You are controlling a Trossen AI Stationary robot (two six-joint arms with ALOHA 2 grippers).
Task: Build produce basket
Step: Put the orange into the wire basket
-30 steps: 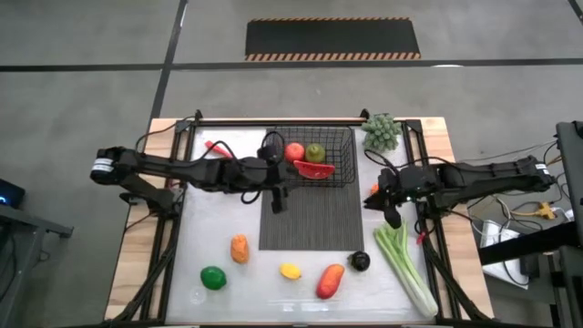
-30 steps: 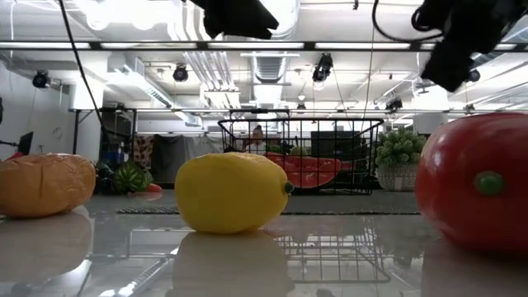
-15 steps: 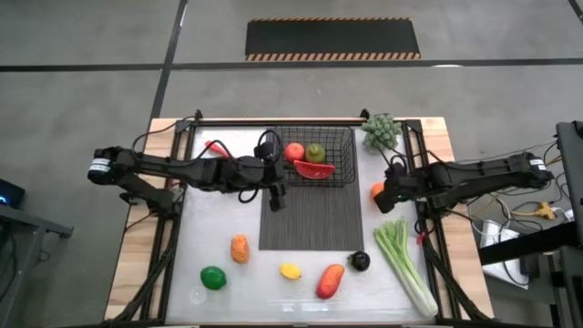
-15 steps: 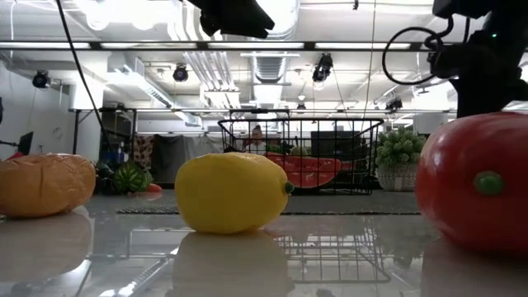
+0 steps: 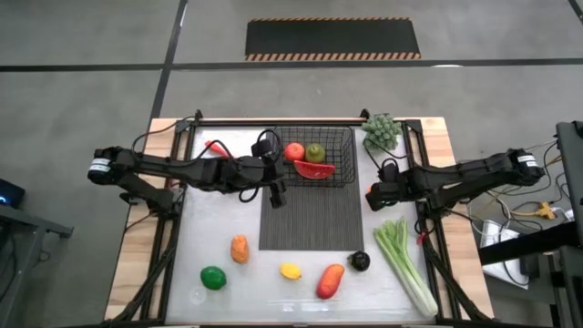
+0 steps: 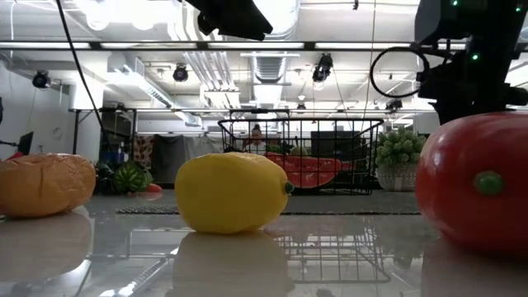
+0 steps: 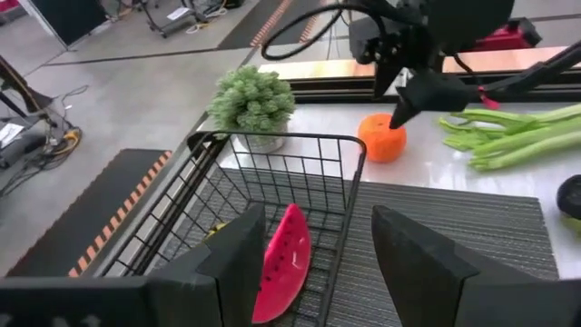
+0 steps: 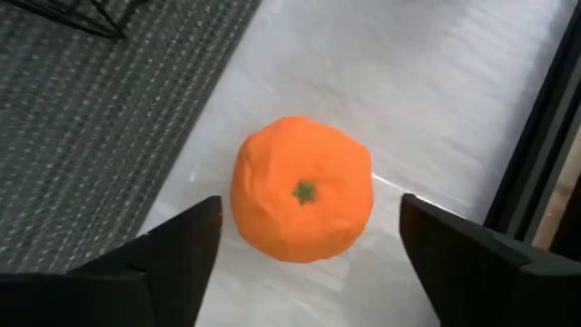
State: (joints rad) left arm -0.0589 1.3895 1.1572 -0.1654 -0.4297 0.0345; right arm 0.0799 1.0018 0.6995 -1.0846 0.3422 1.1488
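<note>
**Produce basket station: right gripper spread over an orange**

Right gripper (image 5: 373, 194): centre right of the high view, just past the mat's right edge; its two dark fingers (image 8: 172, 250) stand spread wide, one either side of a round orange toy fruit with a green stem dot (image 8: 301, 201), not closed on it; the orange rests on the white tabletop (image 5: 219, 219), beside the flat dark ribbed rectangular mat (image 5: 314, 219).

Left gripper (image 5: 275, 193): centre of the high view, at the lower left corner of the small black wire-mesh basket (image 5: 342, 150); in the left wrist view its fingers (image 7: 238, 259) stand apart with the basket's wire mesh and the red watermelon slice showing between them; nothing is pinched.

Basket: upper centre of the high view, on the mat's top end; contents: red tomato (image 5: 294, 152), green apple (image 5: 315, 152), red watermelon slice (image 5: 314, 168).

Outside the basket: green bushy cluster (image 5: 382, 132) at the upper right; long pale-green celery stalk (image 5: 406, 264) at the lower right; red chili (image 5: 215, 146) at the upper left; along the bottom of the high view, orange lumpy fruit (image 5: 239, 247), green lime (image 5: 213, 277), yellow lemon (image 5: 290, 270), red-orange mango (image 5: 330, 281), dark round fruit (image 5: 361, 261).
</note>
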